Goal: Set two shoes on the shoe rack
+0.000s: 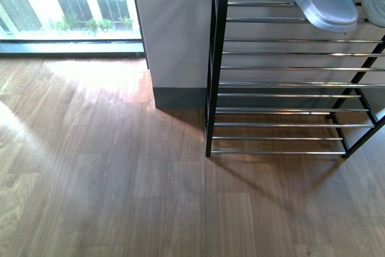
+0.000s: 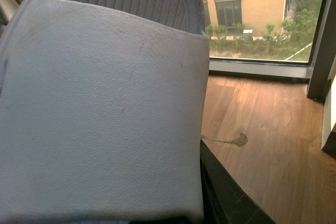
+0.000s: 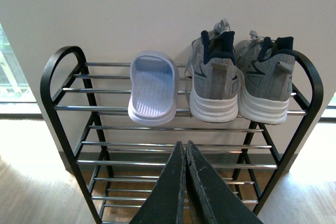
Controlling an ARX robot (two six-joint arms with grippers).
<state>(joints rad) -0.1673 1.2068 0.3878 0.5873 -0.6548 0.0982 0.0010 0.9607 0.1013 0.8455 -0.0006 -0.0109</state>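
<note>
Here, wood floor (image 1: 120, 179); left jaws clamp a slipper (image 2: 100, 108), right jaws together.

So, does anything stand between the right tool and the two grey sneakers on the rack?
Nothing visible does. The two sneakers sit side by side on the top shelf of the shoe rack, beside a pale slipper, and only open air lies between them and the shut right tool.

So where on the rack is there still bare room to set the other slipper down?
On the shoe rack, the top tier is bare between the left arch and the slipper. The lower tiers show nothing on them. The right part of the top tier is crowded: the two shoes sit side by side up to the right arch.
</note>
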